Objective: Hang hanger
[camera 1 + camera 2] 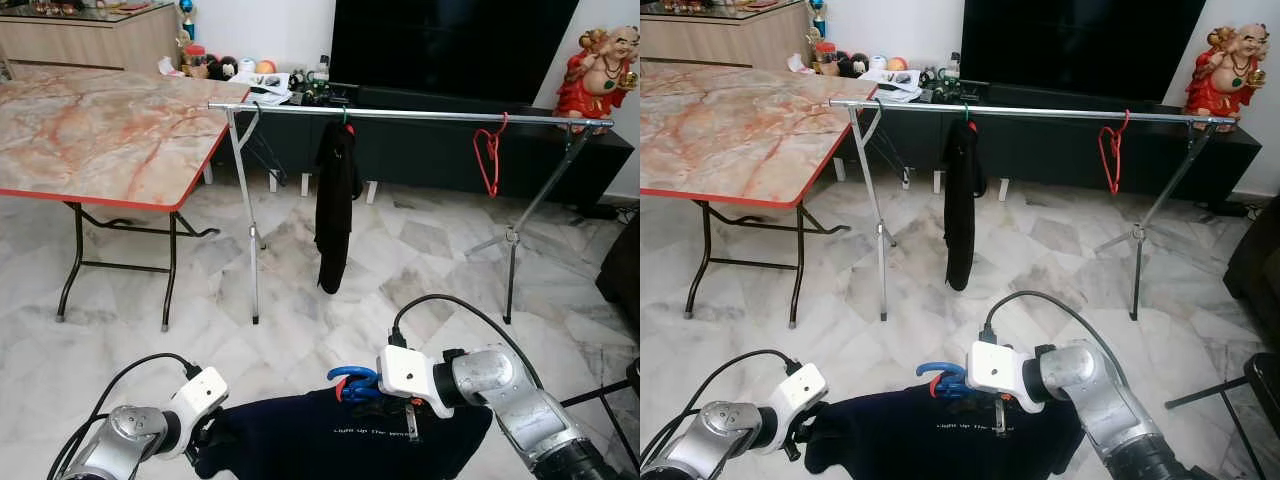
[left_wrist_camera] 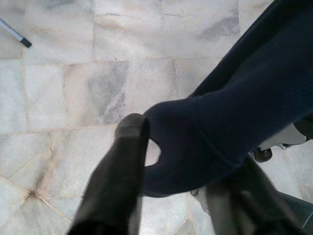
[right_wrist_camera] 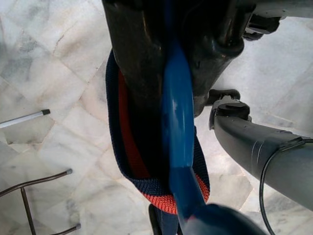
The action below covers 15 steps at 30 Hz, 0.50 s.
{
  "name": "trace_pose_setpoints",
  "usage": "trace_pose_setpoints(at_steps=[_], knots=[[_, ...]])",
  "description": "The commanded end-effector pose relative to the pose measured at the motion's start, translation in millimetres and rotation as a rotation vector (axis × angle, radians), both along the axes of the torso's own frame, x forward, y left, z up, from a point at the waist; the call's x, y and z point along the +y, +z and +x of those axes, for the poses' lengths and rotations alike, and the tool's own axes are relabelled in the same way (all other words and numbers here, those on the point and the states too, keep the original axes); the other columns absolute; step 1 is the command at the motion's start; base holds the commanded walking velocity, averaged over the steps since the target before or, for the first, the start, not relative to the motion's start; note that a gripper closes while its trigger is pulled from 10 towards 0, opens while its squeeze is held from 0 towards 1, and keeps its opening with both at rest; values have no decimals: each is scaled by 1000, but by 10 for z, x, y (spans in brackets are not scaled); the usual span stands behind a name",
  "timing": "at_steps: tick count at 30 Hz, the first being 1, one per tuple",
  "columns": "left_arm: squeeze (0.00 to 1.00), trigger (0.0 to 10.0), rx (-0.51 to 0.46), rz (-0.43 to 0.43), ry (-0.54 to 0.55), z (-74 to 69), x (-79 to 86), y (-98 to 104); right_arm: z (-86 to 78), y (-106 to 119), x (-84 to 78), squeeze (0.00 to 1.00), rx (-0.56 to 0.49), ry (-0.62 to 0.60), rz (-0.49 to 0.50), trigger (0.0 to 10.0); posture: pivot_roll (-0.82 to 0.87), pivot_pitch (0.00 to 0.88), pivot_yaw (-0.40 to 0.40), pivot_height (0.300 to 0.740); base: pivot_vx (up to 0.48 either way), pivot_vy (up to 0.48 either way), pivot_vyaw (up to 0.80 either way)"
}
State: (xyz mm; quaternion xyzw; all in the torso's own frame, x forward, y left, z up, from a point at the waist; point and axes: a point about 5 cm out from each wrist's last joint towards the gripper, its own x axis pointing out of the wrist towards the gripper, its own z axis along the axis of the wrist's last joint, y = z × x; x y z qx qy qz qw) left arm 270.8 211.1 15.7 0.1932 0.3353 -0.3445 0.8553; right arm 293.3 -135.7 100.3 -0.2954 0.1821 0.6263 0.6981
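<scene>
A blue hanger (image 1: 352,380) carries a navy shirt (image 1: 330,440) with small white print, held low in front of me. My right gripper (image 1: 368,390) is shut on the hanger just below its hook; in the right wrist view the blue hanger (image 3: 177,112) runs between the black fingers, above the shirt's red-lined collar (image 3: 146,181). My left gripper (image 1: 208,440) is at the shirt's left end, and the navy sleeve (image 2: 195,147) lies loose between its open fingers (image 2: 117,181). Ahead stands a silver clothes rack (image 1: 420,115) with a black garment (image 1: 335,200) and an empty red hanger (image 1: 488,155).
A marble-patterned folding table (image 1: 100,130) stands at the left, next to the rack's left leg (image 1: 250,230). Behind the rack are a dark TV cabinet (image 1: 430,150) and a red statue (image 1: 598,70). Dark furniture (image 1: 622,270) sits at the right edge. Marble floor lies between me and the rack.
</scene>
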Motion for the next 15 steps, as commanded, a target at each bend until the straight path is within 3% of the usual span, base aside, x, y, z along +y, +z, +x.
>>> trace_pose_setpoints(at_steps=[1, 15], knots=[[0, 0, 1, -20, 16, 1, 9, 1, 36, 95, 40, 0, -42, 14, 9, 10000, 167, 0, -74, 740, 0, 0, 0], [0, 0, 31, -4, -7, -21, 27, -10, 30, 75, 59, 0, -42, 8, 8, 10000, 166, 0, -73, 740, 0, 0, 0]])
